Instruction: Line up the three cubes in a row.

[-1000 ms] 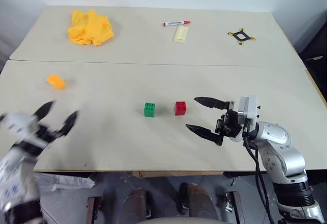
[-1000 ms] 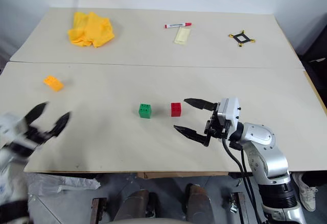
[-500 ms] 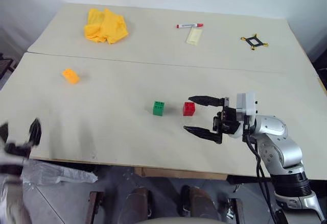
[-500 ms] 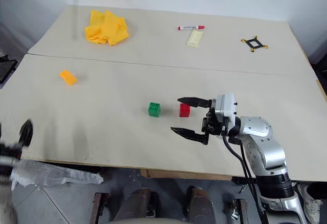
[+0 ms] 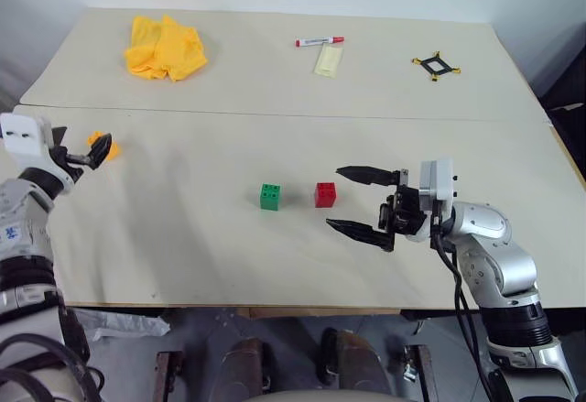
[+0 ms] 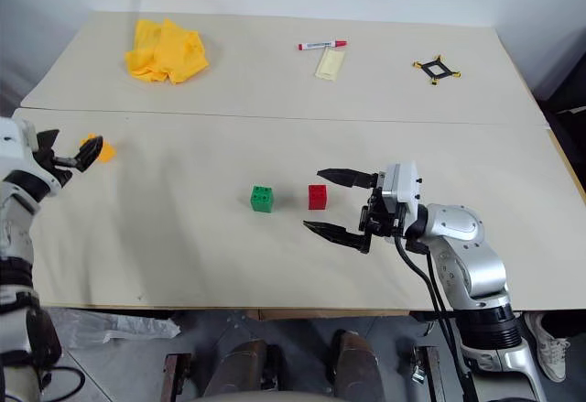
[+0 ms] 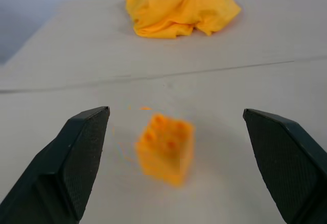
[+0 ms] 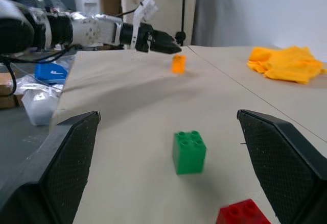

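The orange cube (image 5: 110, 149) lies alone at the table's left side. My left gripper (image 5: 82, 141) is open and level just in front of it; in the left wrist view the orange cube (image 7: 166, 147) stands between and a little beyond the two fingers (image 7: 82, 157), untouched. The green cube (image 5: 269, 197) and the red cube (image 5: 324, 194) sit side by side near the table's middle, a small gap between them. Just right of the red cube, my right gripper (image 5: 337, 199) points left, open and empty. The right wrist view shows the green cube (image 8: 189, 151), red cube (image 8: 242, 215) and orange cube (image 8: 178, 63).
A crumpled yellow cloth (image 5: 165, 47) lies at the far left. A red-capped marker (image 5: 319, 41) and a pale packet (image 5: 327, 59) sit at the far middle, a black-and-yellow frame (image 5: 434, 65) at the far right. A seam (image 5: 275, 114) joins the two tabletops.
My left arm has risen from the near left edge and reached forward to the orange cube, still open. The right gripper has moved slightly left. The camera view swayed.
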Motion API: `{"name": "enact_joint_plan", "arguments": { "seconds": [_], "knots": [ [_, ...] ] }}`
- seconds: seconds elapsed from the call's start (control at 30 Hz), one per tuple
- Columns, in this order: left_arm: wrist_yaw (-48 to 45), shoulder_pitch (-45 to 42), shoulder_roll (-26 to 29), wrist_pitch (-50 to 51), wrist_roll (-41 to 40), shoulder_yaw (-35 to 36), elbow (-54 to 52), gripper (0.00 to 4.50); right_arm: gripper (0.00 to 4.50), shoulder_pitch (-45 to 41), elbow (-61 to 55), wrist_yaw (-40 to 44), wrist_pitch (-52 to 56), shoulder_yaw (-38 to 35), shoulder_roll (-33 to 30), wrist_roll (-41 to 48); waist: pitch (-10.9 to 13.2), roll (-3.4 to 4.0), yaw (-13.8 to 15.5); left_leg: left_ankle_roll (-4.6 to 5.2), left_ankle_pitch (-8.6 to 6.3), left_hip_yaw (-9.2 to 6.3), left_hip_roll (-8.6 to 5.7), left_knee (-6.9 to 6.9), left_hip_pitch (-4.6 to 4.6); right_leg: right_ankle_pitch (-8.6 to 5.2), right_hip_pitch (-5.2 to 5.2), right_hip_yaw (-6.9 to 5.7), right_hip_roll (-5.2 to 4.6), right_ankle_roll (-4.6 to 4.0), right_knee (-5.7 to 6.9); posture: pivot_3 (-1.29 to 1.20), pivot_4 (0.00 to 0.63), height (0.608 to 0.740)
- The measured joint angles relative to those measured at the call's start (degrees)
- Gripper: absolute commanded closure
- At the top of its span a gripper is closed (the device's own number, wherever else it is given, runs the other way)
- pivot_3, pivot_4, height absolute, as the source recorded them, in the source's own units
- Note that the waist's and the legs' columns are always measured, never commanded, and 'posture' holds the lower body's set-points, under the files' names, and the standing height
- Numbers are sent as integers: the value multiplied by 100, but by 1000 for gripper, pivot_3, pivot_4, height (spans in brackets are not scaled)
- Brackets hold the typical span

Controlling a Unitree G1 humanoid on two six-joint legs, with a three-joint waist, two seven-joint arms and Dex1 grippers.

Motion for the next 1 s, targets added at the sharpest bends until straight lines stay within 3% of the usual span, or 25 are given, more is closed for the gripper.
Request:
{"name": "enact_joint_plan", "arguments": {
  "seconds": [0.1,0.27,0.43,0.77,1.0],
  "knots": [
    [125,-398,-61,-265,218,-176,681,51,0,149,-55,-90,0,-30,2,-2,0,-1,1,0,0,-6,-5,-1,-3,1,0,-2,-3,1,2,0,150,740],
    [272,-465,-460,-489,297,-287,876,51,0,373,-243,-217,5,-36,1,3,0,-4,11,2,1,-15,-12,6,-6,1,1,-1,-12,2,8,0,150,740],
    [1374,-531,-650,-377,438,-267,920,51,0,439,-247,-231,13,-39,-7,7,-2,-6,9,4,2,-16,-4,6,-3,1,2,1,-17,2,11,0,150,740],
    [3221,102,-1997,1028,345,-157,-1293,51,0,431,-221,-251,35,-42,-11,21,-3,-13,29,8,2,-41,10,21,-6,4,7,4,-23,6,36,0,150,740],
    [3575,34,-2055,1223,341,-60,-1376,51,0,427,-155,-194,35,-41,-10,21,-3,-13,21,8,2,-38,13,20,-5,3,6,2,-20,6,34,0,150,740]
  ]
}}
